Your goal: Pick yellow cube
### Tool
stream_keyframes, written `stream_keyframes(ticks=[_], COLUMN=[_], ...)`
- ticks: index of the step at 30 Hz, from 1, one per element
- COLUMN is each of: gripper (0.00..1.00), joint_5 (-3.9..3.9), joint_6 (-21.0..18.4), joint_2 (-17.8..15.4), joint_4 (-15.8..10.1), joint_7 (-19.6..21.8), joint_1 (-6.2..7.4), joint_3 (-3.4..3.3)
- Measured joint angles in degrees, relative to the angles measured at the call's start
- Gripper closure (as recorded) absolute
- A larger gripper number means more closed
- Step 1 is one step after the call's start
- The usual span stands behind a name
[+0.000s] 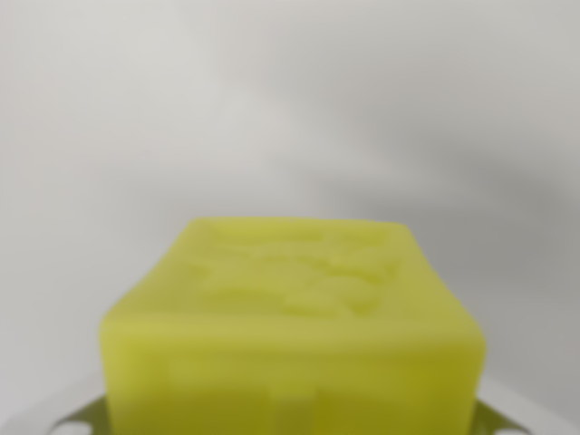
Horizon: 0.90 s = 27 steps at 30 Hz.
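The yellow cube (pixel 292 326) fills the lower middle of the wrist view, blurred from closeness, its top face bearing faint embossed relief. Pale parts of the end effector (pixel 290 426) show at the bottom corners beside it; whether it is pinching the cube cannot be told. Behind lies a plain grey-white surface (pixel 272 109).

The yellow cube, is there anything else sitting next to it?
No, the yellow cube fills the lower wrist view alone, with only a blurred pale grey background behind it.
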Motion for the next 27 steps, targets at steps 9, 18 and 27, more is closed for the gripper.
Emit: stream_keyframes(ticks=[9, 18, 27], gripper=[1.00, 1.00, 1.00], joint_5=[-0.49, -0.86, -1.15], joint_6=[-3.4, -6.8, -10.3], joint_2=[-3.3, -6.5, -9.5], joint_4=[0.0, 0.3, 0.8], joint_7=[0.3, 0.6, 0.8], joint_1=[-0.09, -0.14, -0.17], joint_3=[0.01, 0.01, 0.01])
